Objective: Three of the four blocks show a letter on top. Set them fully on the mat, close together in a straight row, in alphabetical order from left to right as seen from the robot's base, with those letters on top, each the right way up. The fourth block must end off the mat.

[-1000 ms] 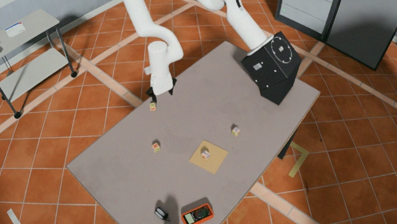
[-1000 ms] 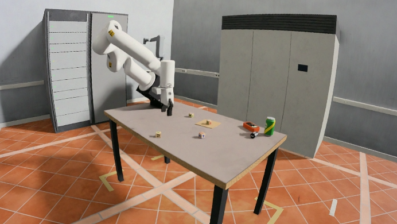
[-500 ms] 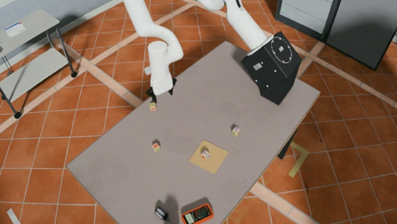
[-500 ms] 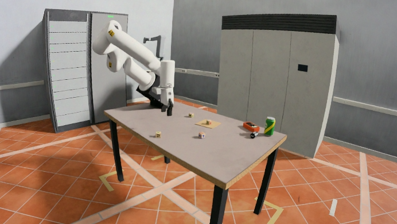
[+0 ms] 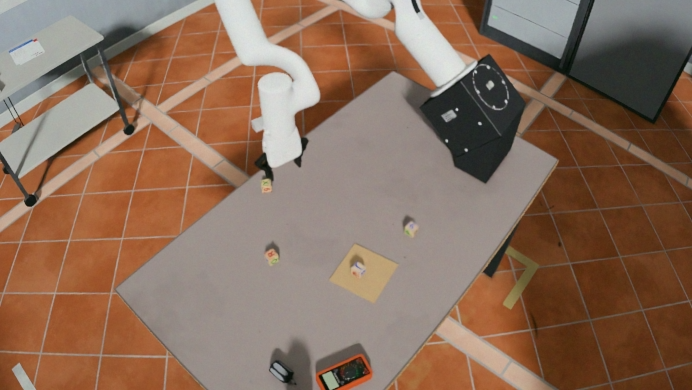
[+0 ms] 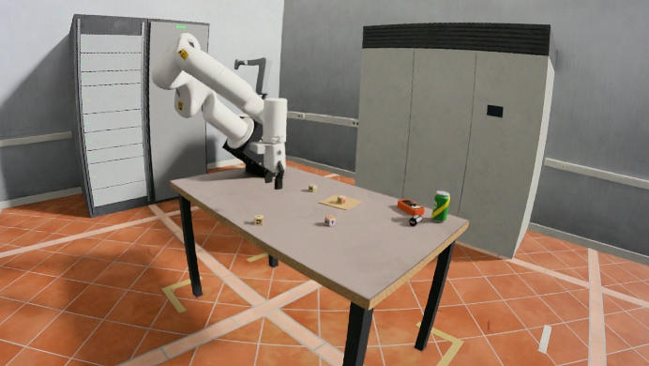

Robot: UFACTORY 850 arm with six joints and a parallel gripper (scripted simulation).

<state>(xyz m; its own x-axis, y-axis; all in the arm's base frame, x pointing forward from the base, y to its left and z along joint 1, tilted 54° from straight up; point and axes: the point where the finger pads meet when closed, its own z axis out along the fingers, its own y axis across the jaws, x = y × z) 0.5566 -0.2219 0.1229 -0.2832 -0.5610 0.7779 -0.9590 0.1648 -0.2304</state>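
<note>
Four small letter blocks lie on the grey table (image 5: 350, 150) (image 6: 375, 253). One block (image 5: 358, 269) (image 6: 340, 200) sits on the tan mat (image 5: 380, 280) (image 6: 351, 203). A second block (image 5: 411, 229) (image 6: 312, 188) lies off the mat towards the robot's base. A third block (image 5: 271, 257) (image 6: 330, 221) lies off the mat on the other side. A fourth block (image 5: 266, 186) (image 6: 259, 220) lies near the table's long edge. My gripper (image 5: 268, 175) (image 6: 279, 182) is open and empty. It points down and hangs above the table near the fourth block, apart from it. The letters are too small to read.
An orange multimeter (image 5: 344, 374) (image 6: 411, 206), a small black device (image 5: 281, 371) (image 6: 414, 221) and a green can (image 6: 441, 206) stand at the table's far end. The black robot base (image 5: 475, 120) takes up the other end. A shelf cart (image 5: 50, 100) and cabinets stand off the table.
</note>
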